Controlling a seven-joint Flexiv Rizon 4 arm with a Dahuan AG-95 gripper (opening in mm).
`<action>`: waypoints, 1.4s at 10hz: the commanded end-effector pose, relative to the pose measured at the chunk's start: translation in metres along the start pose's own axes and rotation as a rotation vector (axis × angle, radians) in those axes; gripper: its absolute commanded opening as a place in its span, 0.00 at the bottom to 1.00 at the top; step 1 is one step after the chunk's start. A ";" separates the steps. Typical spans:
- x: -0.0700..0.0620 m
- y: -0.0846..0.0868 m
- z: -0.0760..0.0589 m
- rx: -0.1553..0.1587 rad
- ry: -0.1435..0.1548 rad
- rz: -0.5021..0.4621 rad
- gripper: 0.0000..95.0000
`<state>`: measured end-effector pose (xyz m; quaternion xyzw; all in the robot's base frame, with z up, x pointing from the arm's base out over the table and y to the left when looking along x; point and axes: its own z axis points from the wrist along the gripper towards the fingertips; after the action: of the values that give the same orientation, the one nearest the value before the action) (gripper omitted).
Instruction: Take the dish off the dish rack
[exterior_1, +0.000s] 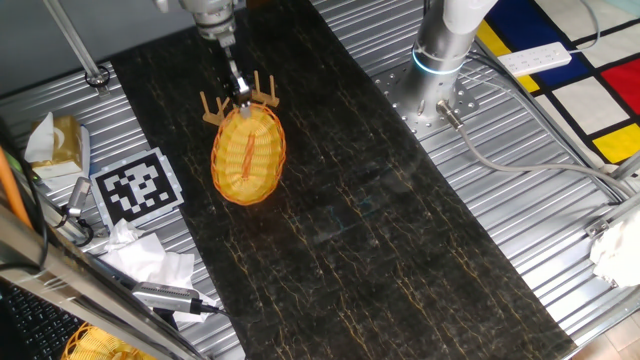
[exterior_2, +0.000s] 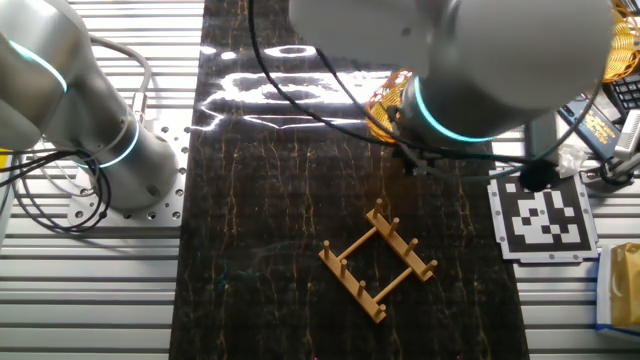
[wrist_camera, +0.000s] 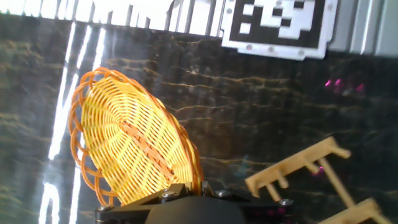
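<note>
**A:** So where's the dish (exterior_1: 247, 153) at right now? Looks to me like it's already clear of the dish rack (exterior_2: 379, 263). In the other fixed view the rack sits alone on the dark desk (exterior_2: 260, 250) with nothing between its pegs, and the dish is up under the arm, mostly hidden.

**B:** Yeah, agreed. The gripper (exterior_1: 240, 97) is closed on the dish's rim at the top edge, and the dish hangs down from it, tilted. In the hand view the rim disappears right into the gripper body, and the rack is off to the lower right, apart from the dish.

**A:** What worries me is that grip. It's pinching a thin woven edge, so the whole dish is dangling off one point. I'd guess it could swing or pivot in the jaws if the arm moves fast.

**B:** Or slip out completely, since wicker flexes. Also the lower end looks close to the desk, so it could drag or catch if the arm drops.
</note>
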<state>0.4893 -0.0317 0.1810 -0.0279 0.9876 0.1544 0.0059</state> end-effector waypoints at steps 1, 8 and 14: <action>0.002 -0.001 0.003 0.015 -0.007 -0.050 0.00; 0.004 -0.001 0.014 0.054 -0.028 -0.104 0.60; 0.013 -0.008 -0.003 0.410 -0.168 -0.282 0.60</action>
<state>0.4796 -0.0367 0.1777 -0.1399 0.9886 0.0104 0.0538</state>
